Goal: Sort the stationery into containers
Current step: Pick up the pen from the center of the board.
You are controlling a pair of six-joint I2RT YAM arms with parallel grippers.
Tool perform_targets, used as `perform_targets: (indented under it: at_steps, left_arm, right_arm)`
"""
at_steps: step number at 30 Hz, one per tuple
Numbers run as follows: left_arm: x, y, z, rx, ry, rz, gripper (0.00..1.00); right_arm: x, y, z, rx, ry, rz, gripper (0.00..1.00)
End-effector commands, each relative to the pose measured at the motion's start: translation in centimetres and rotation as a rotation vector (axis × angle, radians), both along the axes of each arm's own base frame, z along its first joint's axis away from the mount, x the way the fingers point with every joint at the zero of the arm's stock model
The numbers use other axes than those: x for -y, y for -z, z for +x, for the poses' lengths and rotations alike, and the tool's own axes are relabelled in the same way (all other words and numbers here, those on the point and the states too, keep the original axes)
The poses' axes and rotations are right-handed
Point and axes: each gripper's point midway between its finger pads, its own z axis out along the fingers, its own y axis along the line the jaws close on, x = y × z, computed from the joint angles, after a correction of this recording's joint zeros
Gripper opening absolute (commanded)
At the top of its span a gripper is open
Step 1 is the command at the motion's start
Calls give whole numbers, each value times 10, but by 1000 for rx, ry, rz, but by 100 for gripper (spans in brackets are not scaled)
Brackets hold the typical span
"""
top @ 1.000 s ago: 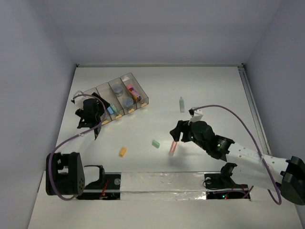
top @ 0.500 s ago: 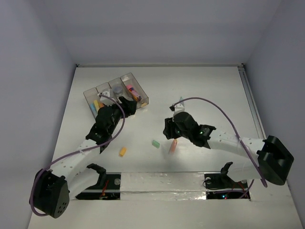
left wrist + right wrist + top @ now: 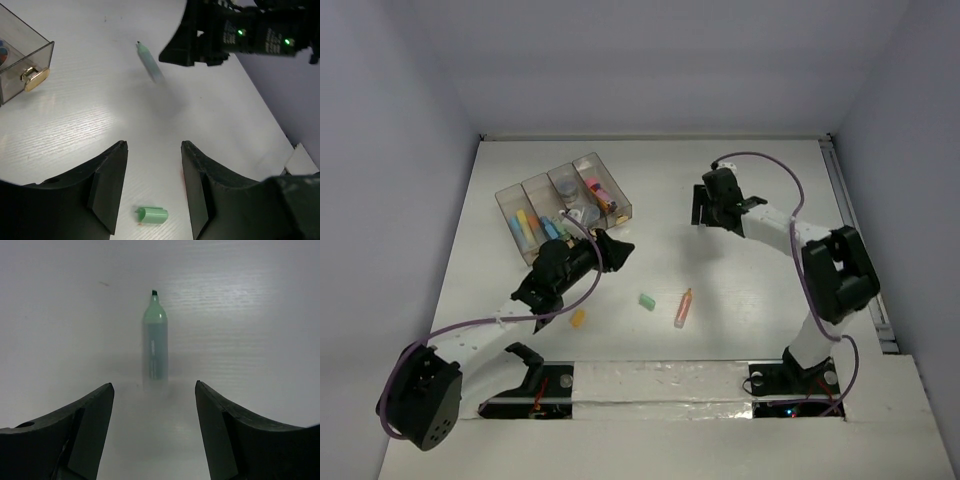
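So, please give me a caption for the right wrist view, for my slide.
Open right gripper lined up with a green marker lying on the white table.

A white table is seen enclosed by pale grey walls on the left, back and right, while a glossy, foil-like strip is laid along its near edge and a thin rail is fitted along its right edge.

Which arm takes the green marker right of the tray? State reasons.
Right. The right gripper hangs open, its jaws lined up with the green marker just ahead. The left gripper is farther off, by the small green piece.
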Motion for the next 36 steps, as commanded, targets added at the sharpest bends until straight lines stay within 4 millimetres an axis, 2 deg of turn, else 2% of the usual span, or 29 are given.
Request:
perform_targets:
  at_steps: [1, 2, 3, 4, 5, 10, 12, 13, 14, 15, 16, 20, 21, 22, 24, 25, 26, 27, 28, 29, 30, 31, 33, 35, 36]
  left_arm:
    - [9, -18, -6, 81, 66, -39, 44]
    - [12, -19, -10, 82, 83, -42, 44]
    - [13, -22, -10, 87, 84, -47, 44]
    - [15, -22, -13, 88, 96, -49, 44]
    - [15, -22, -12, 89, 94, -46, 44]
    - [17, -21, -12, 83, 99, -48, 45]
    - [19, -19, -12, 76, 110, -45, 44]
    - [20, -18, -12, 74, 116, -44, 44]
    - [21, -18, -13, 74, 125, -45, 44]
    - [25, -16, -14, 66, 139, -41, 44]
    - [26, -16, -14, 63, 142, -40, 44]
    - [34, -13, -16, 57, 181, -30, 46]
    - [36, -8, -15, 45, 189, -23, 46]
    - [40, -6, -17, 41, 206, -18, 52]
    - [47, -3, -19, 34, 234, -14, 57]
    - [48, -2, -18, 30, 236, -10, 60]
    - [49, -2, -16, 30, 236, -10, 62]
    - [53, 3, -17, 15, 246, -3, 62]
    - [54, 3, -16, 16, 246, -4, 63]
    - [55, 2, -13, 17, 240, -9, 63]
    - [56, 5, -12, 9, 236, -7, 63]
    - [56, 5, -10, 10, 229, -9, 62]
    - [55, 8, -5, 0, 206, -9, 62]
    - [56, 7, -3, 4, 203, -16, 61]
    - [57, 10, -4, -5, 205, -20, 61]
  right_arm:
    - [6, -5, 34, -8, -19, -52, 72]
    - [5, -1, 40, -23, -25, -46, 72]
    - [5, 13, 45, -57, -33, -52, 72]
    - [-2, 6, 55, -41, -52, -42, 72]
    - [0, 11, 60, -58, -51, -48, 72]
    - [4, 45, 69, -136, -40, -119, 67]
    - [3, 50, 71, -135, -40, -121, 56]
    - [0, 52, 71, -142, -49, -111, 48]
    - [-1, 57, 70, -157, -51, -109, 35]
    - [-3, 56, 71, -155, -53, -100, 28]
    - [-4, 54, 71, -152, -48, -88, 11]
    - [-11, 31, 71, -97, -40, -19, 2]
    - [-15, 8, 72, -46, -46, 19, 1]
    - [-21, 1, 70, -15, -61, 72, 1]
    - [-45, -22, 59, 40, -107, 136, 0]
    - [-54, -41, 51, 84, -122, 190, 0]
    - [-73, -50, 39, 101, -158, 221, 0]
    - [-83, -57, 31, 117, -177, 252, 0]
    - [-99, -81, 23, 168, -205, 329, 0]
    - [-106, -74, 9, 153, -220, 347, 0]
    - [-123, -74, -7, 144, -255, 372, 1]
    - [-137, -87, -13, 176, -275, 437, 1]
    - [-153, -85, -37, 162, -312, 476, 1]
    - [-169, -93, -51, 169, -350, 550, 1]
    - [-171, -85, -58, 151, -353, 559, 1]
